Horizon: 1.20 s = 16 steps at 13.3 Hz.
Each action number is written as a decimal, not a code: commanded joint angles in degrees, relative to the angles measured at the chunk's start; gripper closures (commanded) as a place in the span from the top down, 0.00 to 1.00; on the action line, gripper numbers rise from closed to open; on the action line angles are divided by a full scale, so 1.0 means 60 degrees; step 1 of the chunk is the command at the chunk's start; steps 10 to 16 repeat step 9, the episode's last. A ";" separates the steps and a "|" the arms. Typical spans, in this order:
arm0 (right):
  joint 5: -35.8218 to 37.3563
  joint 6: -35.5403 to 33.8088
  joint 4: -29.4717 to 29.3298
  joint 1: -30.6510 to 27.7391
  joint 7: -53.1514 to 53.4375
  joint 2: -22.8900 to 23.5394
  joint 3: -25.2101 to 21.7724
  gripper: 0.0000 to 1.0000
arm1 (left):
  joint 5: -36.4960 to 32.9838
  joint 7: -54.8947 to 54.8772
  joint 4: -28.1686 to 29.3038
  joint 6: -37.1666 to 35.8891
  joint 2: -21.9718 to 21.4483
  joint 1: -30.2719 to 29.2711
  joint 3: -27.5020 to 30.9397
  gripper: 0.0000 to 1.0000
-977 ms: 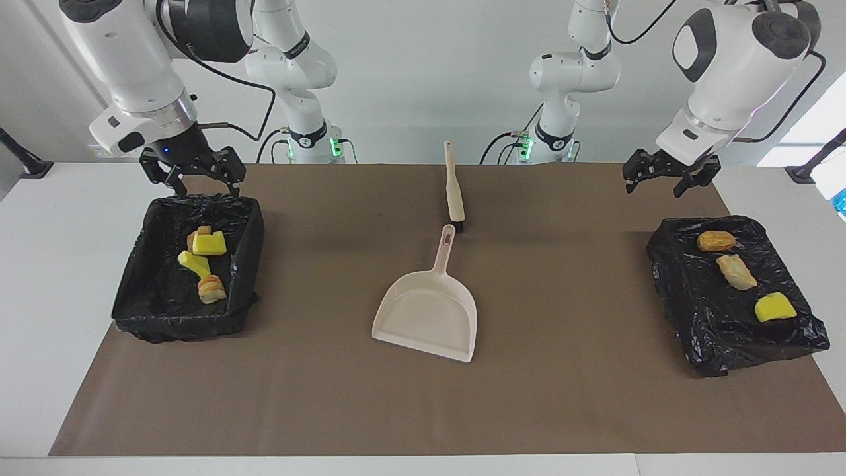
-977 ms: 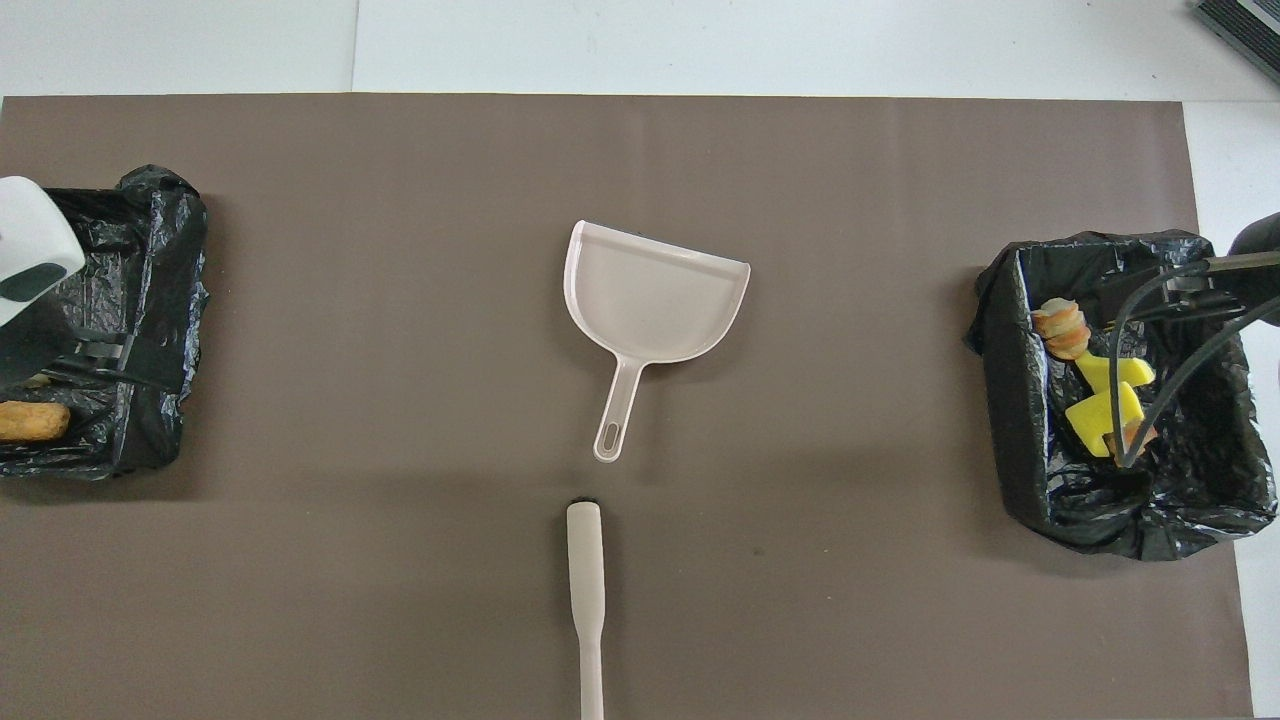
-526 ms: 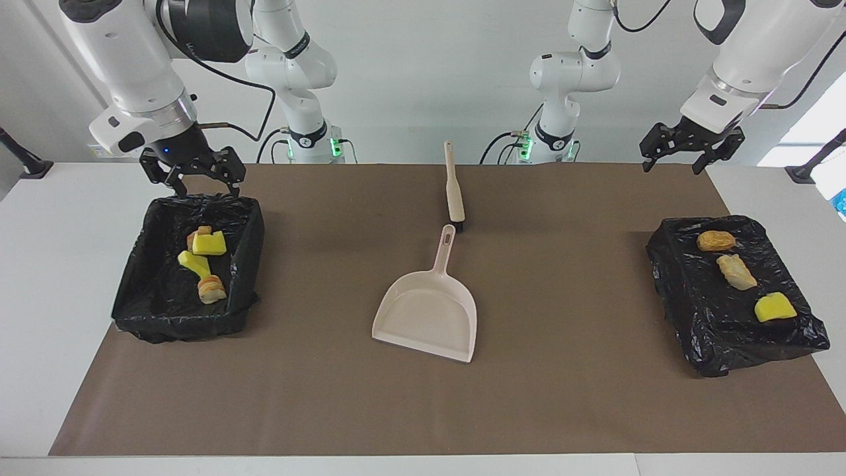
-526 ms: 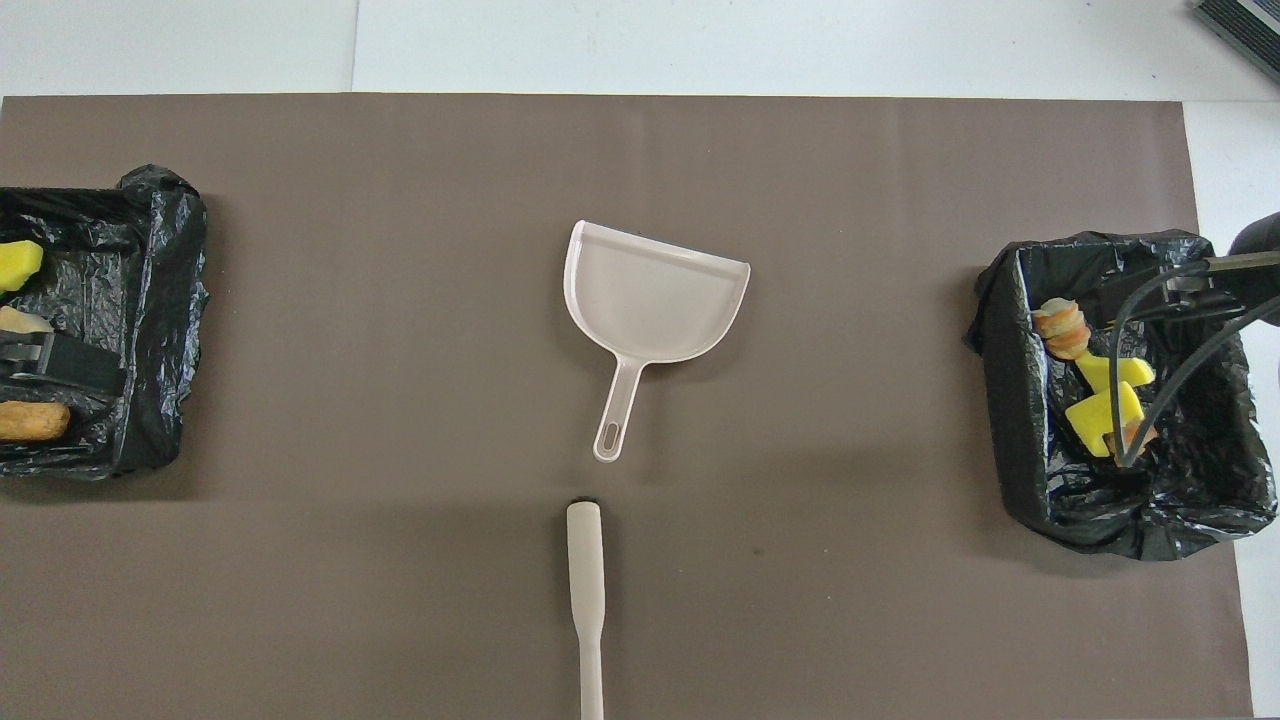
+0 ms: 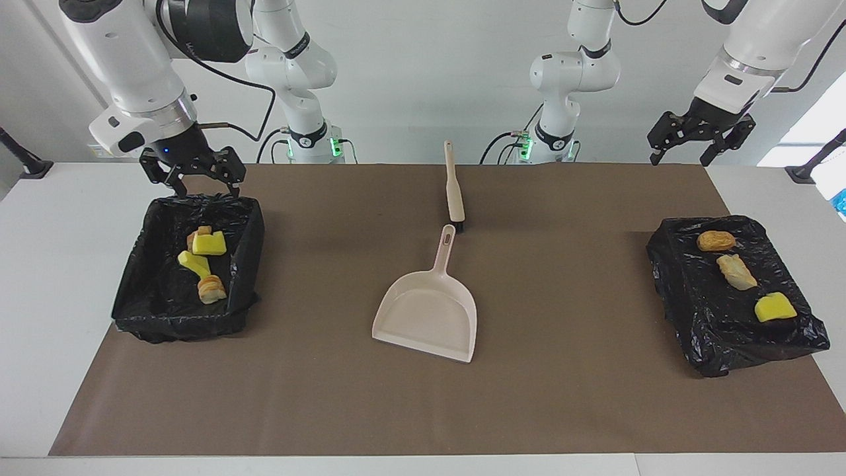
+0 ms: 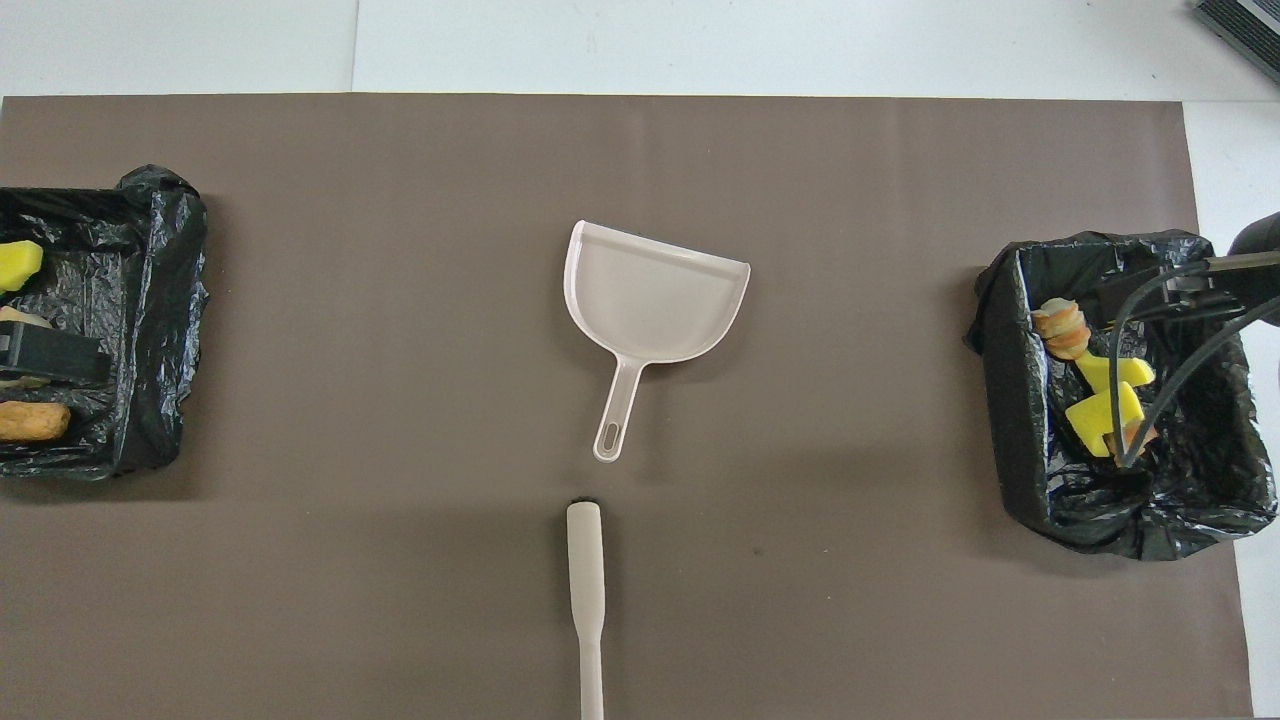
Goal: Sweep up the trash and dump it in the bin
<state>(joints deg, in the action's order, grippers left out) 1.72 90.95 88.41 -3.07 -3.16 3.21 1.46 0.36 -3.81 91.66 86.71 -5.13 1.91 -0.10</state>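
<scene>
Nothing is being swept at this moment; both arms are hanging clear of the tools, so my reading is that the work is either between rounds or finishing. The right gripper (image 5: pixel 192 177), at the upper left of the facing view, is hovering over the robot-side rim of the bin (image 5: pixel 252 254) with its fingers spread wide and holding nothing. The left gripper (image 5: pixel 700 131), at the upper right, is sitting high above the mat's corner, also wide open and empty.

The trash is lying in two places. Four pieces (image 5: pixel 201 261) are sitting inside the bin at the left of the frame. Three more (image 5: pixel 735 271), an orange-brown lump, a tan one and a yellow one, are resting inside the black-lined bin (image 5: pixel 700 311) at the right.

The dustpan (image 5: pixel 426 314) is lying empty mid-frame, its handle pointing toward the robots, with the brush (image 5: pixel 453 192) just above it, nearly touching the handle's end.

If any pieces are still to go, the next move is calling for one gripper to come down on the brush handle and the other on the dustpan handle.

No brand, label or writing is readable anywhere.
</scene>
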 commanded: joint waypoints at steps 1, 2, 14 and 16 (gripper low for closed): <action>0.0094 -0.0130 -0.0130 -0.0002 -0.0118 0.0036 0.0021 1.00 | 0.0203 0.0297 0.0015 0.0093 -0.0068 -0.0026 -0.0086 1.00; 0.0094 -0.0101 -0.0130 -0.0016 -0.0075 0.0036 0.0021 1.00 | 0.0247 0.0342 0.0059 0.0093 -0.0097 -0.0026 -0.0086 1.00; -0.0008 -0.0729 -0.0262 -0.0045 -0.0016 0.0095 0.0021 1.00 | 0.0511 0.0225 0.0103 0.0239 -0.0097 -0.0041 -0.0086 1.00; -0.0008 -0.0729 -0.0262 -0.0045 -0.0016 0.0095 0.0021 1.00 | 0.0511 0.0225 0.0103 0.0239 -0.0097 -0.0041 -0.0086 1.00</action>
